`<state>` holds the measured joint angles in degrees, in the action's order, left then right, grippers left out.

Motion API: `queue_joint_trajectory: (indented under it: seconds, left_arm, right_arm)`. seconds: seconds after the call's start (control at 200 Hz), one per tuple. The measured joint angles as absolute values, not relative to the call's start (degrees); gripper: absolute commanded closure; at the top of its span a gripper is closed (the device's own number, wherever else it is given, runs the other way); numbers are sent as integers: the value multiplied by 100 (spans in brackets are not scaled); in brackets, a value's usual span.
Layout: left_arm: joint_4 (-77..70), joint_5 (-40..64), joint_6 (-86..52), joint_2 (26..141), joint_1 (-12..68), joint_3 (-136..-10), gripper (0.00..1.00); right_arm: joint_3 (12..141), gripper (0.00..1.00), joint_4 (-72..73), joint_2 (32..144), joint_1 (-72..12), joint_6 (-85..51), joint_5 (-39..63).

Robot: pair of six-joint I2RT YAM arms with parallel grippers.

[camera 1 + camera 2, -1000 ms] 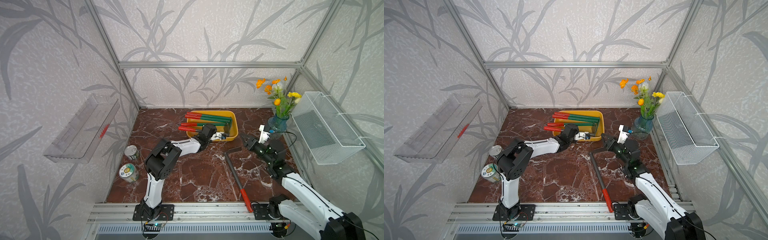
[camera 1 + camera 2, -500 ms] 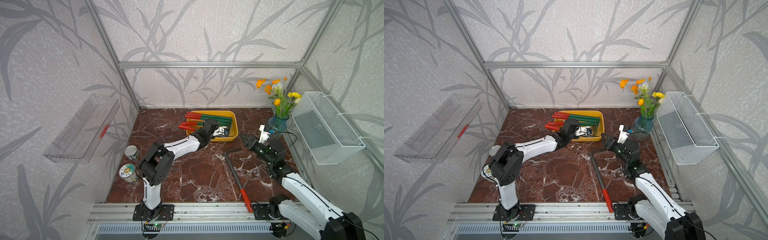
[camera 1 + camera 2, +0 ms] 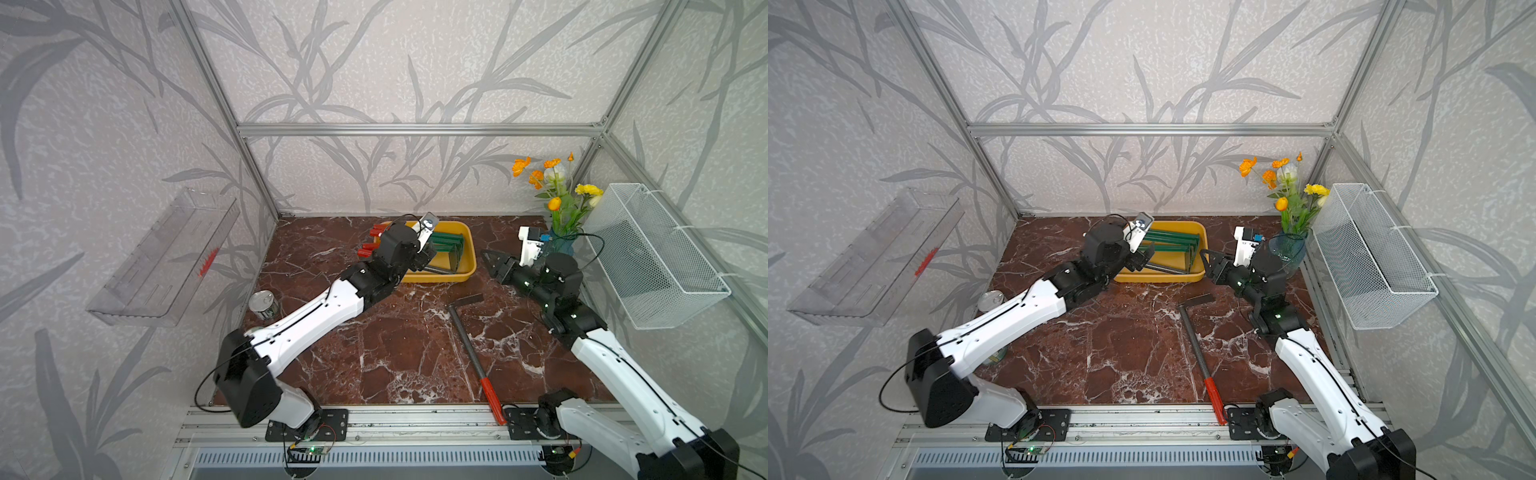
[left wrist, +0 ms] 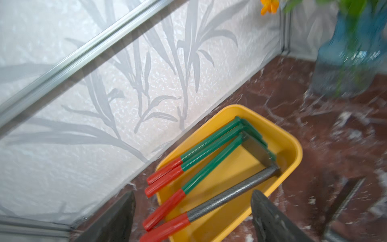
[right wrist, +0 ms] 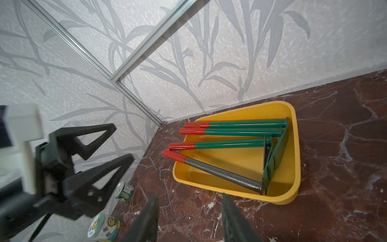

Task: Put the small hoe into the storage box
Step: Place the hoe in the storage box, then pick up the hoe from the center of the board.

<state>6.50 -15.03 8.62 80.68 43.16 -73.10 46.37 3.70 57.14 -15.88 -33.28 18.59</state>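
Now the left gripper hangs wide open and empty over the storage box.
Under it the small hoe (grey shaft, red grip) lies inside the box beside three green-shafted hoes, its grip poking over the 9 o'clock rim. The box sits at the desk's 12 o'clock. At its 3 o'clock the right gripper hovers part open, empty; another grey hoe lies at 5 o'clock.

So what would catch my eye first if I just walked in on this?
Probably the bright yellow storage box at the back of the marble table, with four red-gripped hoes lying in it. The left gripper hangs open by its end, and a fifth hoe lies alone on the table nearer the front.
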Motion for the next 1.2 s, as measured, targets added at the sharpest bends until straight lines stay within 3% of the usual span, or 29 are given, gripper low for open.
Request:
queue_joint_trajectory:
  seconds: [0.18, 0.525, 1.2]
  left_arm:
    - [773, -742, -1857, 7642, 4517, -6508, 23]
    - [1691, -414, -5542, 8779, 5537, -6246, 21]
    - [2655, 539, -7636, 11128, 6158, -7863, 22]
  right_arm:
    - [4792, 52, -349, 6023, -1579, -3118, 2023]
    - [4703, 52, -670, 5892, -1413, -3177, 2152]
    - [3647, 52, 191, 5621, -329, -4265, 2801]
